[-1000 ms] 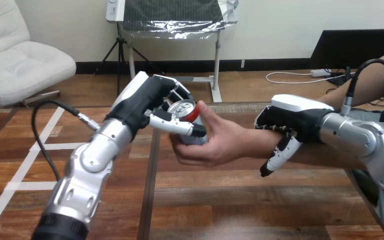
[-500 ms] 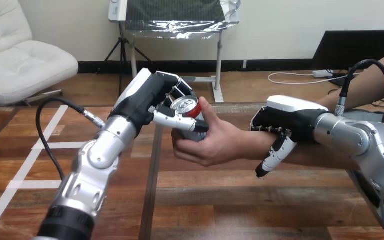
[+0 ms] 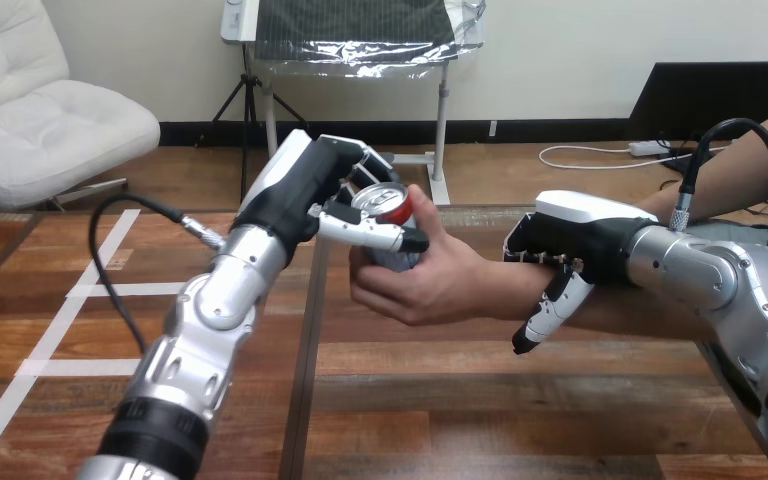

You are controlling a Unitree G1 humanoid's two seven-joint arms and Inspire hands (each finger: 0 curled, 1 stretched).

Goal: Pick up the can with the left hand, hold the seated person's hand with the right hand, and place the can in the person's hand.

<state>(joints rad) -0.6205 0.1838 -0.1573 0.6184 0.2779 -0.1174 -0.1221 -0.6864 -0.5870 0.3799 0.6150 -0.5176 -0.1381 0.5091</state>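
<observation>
Nudged a little rightward over the last second, bringing the left hand and the red-topped can closer into the person's hand. Grips the can near its top, fingers behind and thumb across the front, with its lower body already cupped by the person's fingers. Lays the right hand over the person's wrist, thumb down the near side, seemingly clasping it. Looks close to handover, release not yet made. To finish well: keep the wrist steadied, wait for a firm wrap below, then ease thumb and fingers apart gradually and withdraw up and leftward without tipping the can. Hovers clear of the wooden table throughout.
</observation>
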